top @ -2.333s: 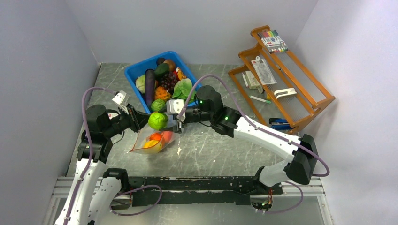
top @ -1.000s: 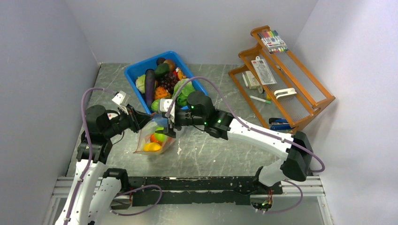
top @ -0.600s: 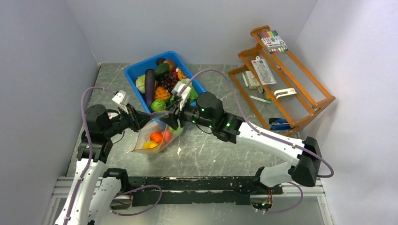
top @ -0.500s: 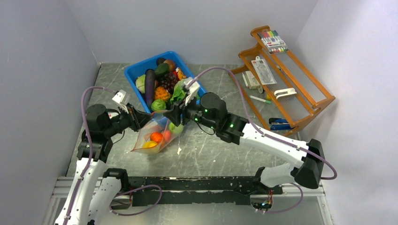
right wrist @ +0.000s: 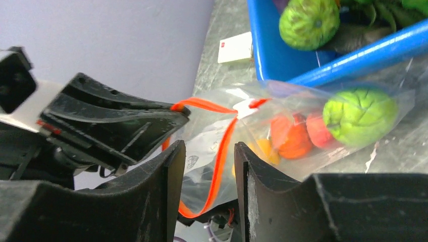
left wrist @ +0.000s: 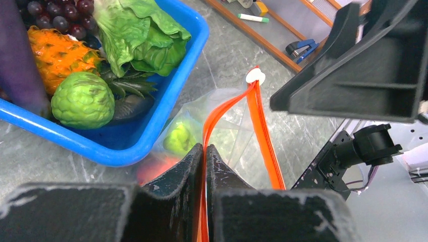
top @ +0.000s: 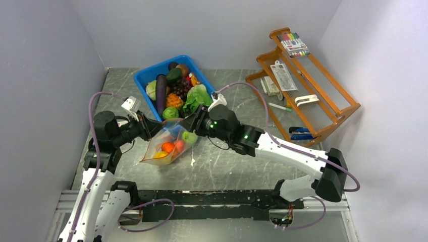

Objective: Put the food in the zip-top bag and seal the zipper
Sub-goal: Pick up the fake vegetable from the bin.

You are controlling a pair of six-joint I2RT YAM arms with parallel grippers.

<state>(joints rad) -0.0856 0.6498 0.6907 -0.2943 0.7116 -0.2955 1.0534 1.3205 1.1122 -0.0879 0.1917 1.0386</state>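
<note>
Nearest me at 6 o'clock, the black mounting plate carries both arm bases. Beyond it spreads the grey, marble-veined table, flecked with pale scuffs.

At about 9 o'clock from the table's middle, the zip-top bag slumps on the surface. Inside it I see food: a green ball, an orange-red piece and a yellow piece.

My left gripper is pinched tight on the zipper at the bag's 10 o'clock corner, holding the mouth up. My right gripper straddles the same strip, jaws narrowly apart and not pressing on it, as far as I can see.

Just beside the bag at 12 o'clock sits the blue bin, heaped with toy produce. At 2 o'clock a wooden rack of stationery stands near the right wall. Plain pale walls close in on three sides.
</note>
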